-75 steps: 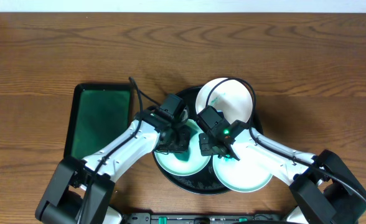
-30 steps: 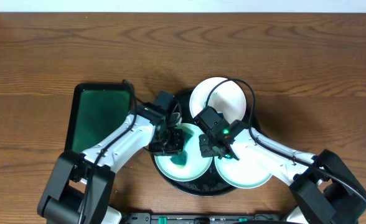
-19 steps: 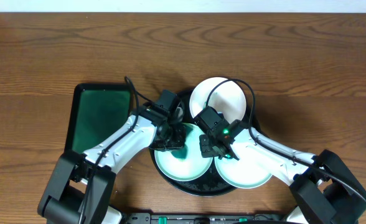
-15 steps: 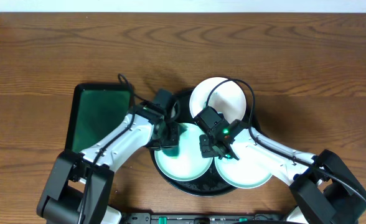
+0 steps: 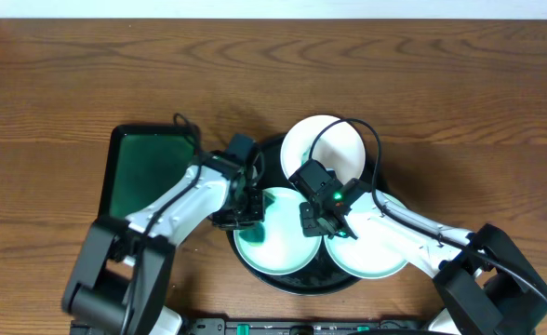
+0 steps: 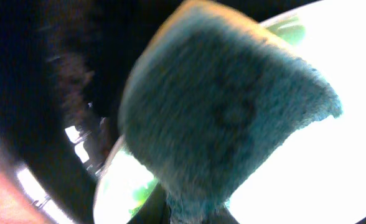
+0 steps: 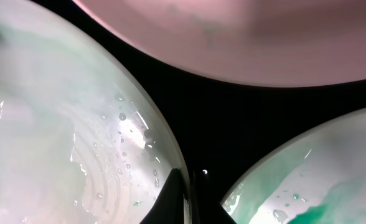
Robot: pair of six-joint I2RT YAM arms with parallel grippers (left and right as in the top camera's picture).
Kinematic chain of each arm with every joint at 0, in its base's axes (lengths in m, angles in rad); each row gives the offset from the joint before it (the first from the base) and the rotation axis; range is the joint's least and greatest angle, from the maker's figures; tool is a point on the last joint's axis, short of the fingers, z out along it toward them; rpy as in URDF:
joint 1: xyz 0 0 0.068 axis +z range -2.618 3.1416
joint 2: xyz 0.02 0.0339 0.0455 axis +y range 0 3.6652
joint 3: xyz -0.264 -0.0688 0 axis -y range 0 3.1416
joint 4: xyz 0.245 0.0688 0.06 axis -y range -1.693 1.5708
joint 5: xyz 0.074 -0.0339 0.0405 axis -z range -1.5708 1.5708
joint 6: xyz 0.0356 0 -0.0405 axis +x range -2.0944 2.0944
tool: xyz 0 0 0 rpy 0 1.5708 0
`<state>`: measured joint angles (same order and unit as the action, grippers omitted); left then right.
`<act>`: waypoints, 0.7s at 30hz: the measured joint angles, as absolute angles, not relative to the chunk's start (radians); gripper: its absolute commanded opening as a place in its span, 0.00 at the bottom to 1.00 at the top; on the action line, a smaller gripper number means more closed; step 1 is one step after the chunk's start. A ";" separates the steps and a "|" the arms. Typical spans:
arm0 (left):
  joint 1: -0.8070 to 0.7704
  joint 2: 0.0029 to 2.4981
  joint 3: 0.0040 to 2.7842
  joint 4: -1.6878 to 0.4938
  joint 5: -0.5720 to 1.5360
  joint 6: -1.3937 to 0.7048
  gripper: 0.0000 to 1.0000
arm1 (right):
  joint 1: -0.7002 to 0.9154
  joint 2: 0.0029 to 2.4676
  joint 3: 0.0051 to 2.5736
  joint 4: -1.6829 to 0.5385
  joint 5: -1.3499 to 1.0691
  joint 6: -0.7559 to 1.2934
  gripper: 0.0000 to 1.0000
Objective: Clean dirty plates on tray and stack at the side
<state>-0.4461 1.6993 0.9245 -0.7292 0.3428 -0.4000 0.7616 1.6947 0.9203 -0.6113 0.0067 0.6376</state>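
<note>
The round black tray [image 5: 301,277] holds three white plates. My left gripper [image 5: 251,215] is shut on a teal sponge [image 6: 226,118] that presses on the left edge of the front-left plate [image 5: 283,244]. This plate [image 7: 58,124] is wet with faint green streaks. Its right rim is pinched in my shut right gripper [image 7: 184,196], which sits at the tray's middle [image 5: 322,226]. The front-right plate [image 5: 371,251] carries a teal smear [image 7: 314,208]. At the back, the third plate [image 5: 320,149] has a faint green smear.
A dark-green rectangular tray [image 5: 148,181] lies on the wooden table just left of the round tray. Both arms reach in from the near edge, and cables loop over the back plate. Bare wood surrounds both trays.
My left gripper has slid the sponge a little leftward across the front-left plate, which now shows less teal. The right gripper has stayed on the rim.
</note>
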 measured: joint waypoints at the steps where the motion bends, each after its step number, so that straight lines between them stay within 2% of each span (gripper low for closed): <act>1: -0.453 1.717 0.933 -0.731 0.356 -0.395 0.07 | 0.762 1.694 0.920 -0.616 0.012 0.635 0.01; 21: -0.467 1.842 0.934 -0.573 0.737 -0.353 0.07 | 0.761 1.691 0.920 -0.646 0.088 0.617 0.01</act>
